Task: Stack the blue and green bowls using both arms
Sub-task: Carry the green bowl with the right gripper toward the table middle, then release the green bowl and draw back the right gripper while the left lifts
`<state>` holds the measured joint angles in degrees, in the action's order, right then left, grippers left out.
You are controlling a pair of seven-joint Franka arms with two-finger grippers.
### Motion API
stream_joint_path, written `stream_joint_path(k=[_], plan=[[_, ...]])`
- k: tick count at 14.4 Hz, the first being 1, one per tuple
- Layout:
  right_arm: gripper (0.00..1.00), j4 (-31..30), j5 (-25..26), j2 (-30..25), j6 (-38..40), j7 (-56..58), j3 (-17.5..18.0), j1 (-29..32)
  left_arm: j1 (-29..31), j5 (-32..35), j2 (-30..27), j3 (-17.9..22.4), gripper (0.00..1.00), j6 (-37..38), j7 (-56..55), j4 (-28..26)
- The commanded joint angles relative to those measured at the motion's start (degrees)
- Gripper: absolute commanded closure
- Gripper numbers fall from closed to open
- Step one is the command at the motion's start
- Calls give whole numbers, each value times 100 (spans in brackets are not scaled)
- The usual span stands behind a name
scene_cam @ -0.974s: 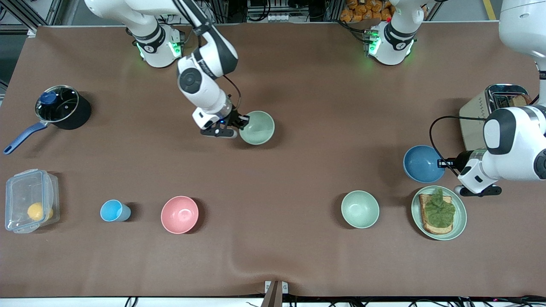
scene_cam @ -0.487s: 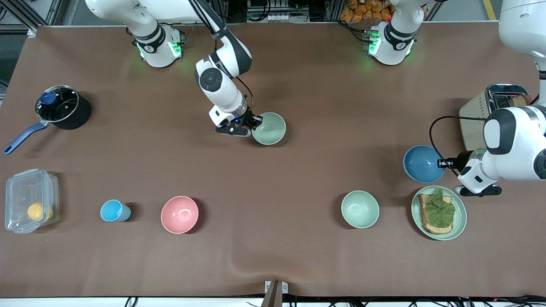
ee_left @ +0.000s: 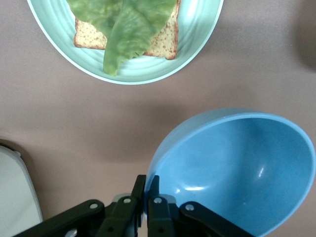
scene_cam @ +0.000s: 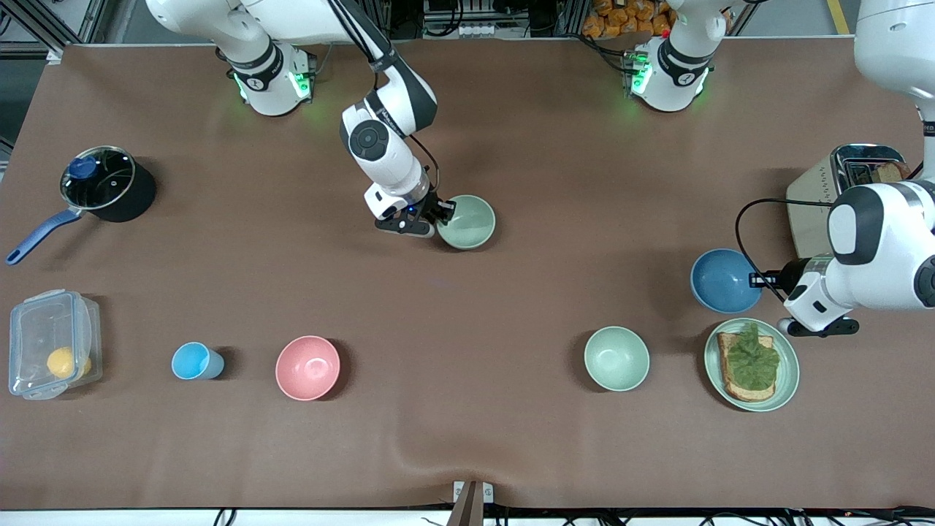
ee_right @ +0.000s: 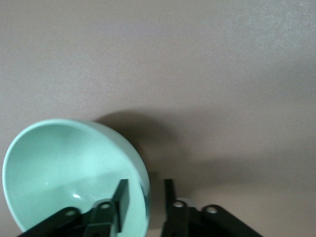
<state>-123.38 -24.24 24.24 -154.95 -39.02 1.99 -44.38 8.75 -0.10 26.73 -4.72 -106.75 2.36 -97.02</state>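
The green bowl [scene_cam: 471, 223] stands upright on the brown table, about midway between the two bases. My right gripper [scene_cam: 442, 212] is open astride its rim. In the right wrist view one finger is inside the green bowl [ee_right: 64, 168] and the other outside, with a gap showing at the right gripper [ee_right: 145, 185]. The blue bowl [scene_cam: 723, 281] is at the left arm's end of the table. My left gripper [scene_cam: 760, 278] is shut on its rim. The left wrist view shows the left gripper [ee_left: 147, 178] pinching the edge of the blue bowl [ee_left: 237, 168], which is tilted.
A paler green bowl [scene_cam: 616, 358] and a green plate [scene_cam: 790, 380] with toast and lettuce lie nearer the camera than the blue bowl. A toaster [scene_cam: 855, 183] stands by the left arm. A pink bowl [scene_cam: 307, 367], light-blue cup [scene_cam: 193, 361], plastic box [scene_cam: 51, 343] and pot [scene_cam: 106, 183] sit toward the right arm's end.
My right arm carried the green bowl toward the left arm's end of the table and lowered it, then its fingers parted off the rim. The left arm and blue bowl stayed put.
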Motion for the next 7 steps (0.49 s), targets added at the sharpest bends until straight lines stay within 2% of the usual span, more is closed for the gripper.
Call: stream_joint_path(k=[1,2,4,7], plan=[[13,165,-46,81,26,-194,-76,-45,-23,-69,-19,-3,100,137,-16,87],[0,235,-46,63,78,-185,-85,-1,-31,-96,-27,-12,100,224,-33,96],[0,306,-72,-94,568,-254,-120,191,-93,-105,-27,-117,100,330,-313,157],[0,796,-81,-166,1376,-1192,-146,604,-75,-105,-80,-511,100,488,-1015,175]])
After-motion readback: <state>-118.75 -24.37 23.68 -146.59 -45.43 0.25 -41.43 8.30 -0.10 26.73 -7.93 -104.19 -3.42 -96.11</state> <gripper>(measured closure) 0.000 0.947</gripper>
